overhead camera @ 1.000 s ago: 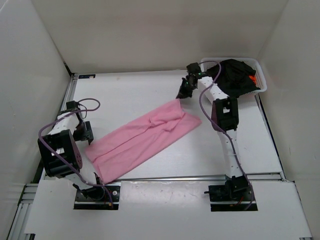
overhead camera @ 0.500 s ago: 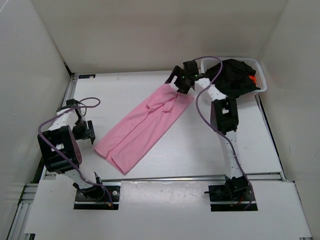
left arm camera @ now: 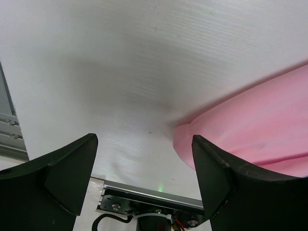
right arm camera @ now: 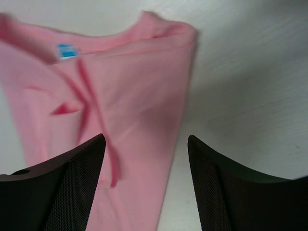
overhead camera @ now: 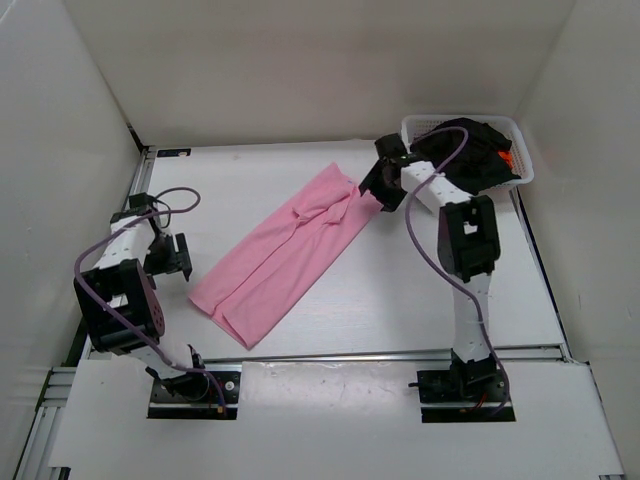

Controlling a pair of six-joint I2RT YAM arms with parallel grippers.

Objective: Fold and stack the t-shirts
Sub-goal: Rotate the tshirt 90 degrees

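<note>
Here, left claw [left arm camera: 143, 140] spread, right claw [right arm camera: 145, 139] spread, empty

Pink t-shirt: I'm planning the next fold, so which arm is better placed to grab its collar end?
Right. The right gripper hovers open over the collar end of the pink t-shirt; the left gripper sits by its hem.

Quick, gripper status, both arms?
Left gripper: open, empty, by a corner of the pink t-shirt.
Right gripper: open, empty, above the pink t-shirt.
</note>
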